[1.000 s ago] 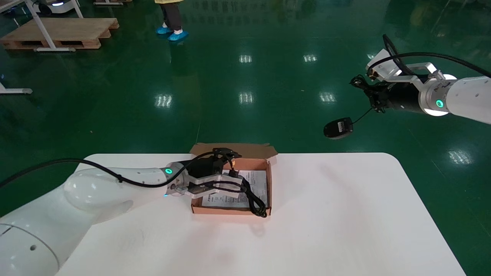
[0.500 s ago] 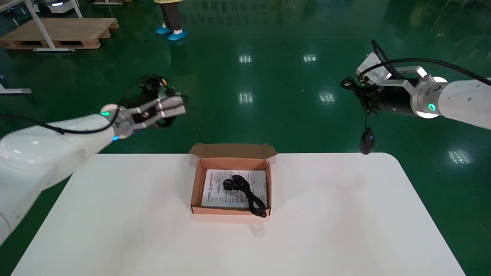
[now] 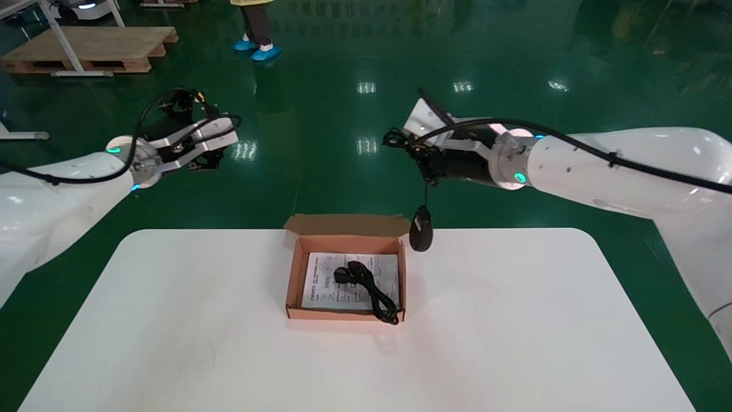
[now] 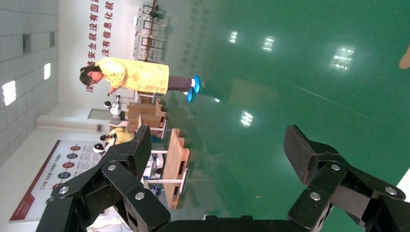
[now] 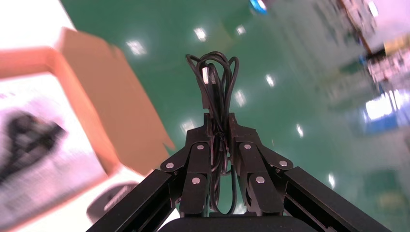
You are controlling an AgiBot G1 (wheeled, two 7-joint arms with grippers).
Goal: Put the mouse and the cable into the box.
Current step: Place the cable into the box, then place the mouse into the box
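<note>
Left gripper, released, has withdrawn; power cable now lies in the box. Right gripper, clenched on the mouse cord, has swung in; mouse dangles beside the box's far right corner. Mouse placement outstanding.

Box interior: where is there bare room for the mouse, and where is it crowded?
Free: inside the box, the paper sheet between left wall and cable. Crowded: centre to near right corner, where the cable lies. The mouse hangs beside the far right corner from the right end effector, shut on its cord; the left end effector is parked open.
</note>
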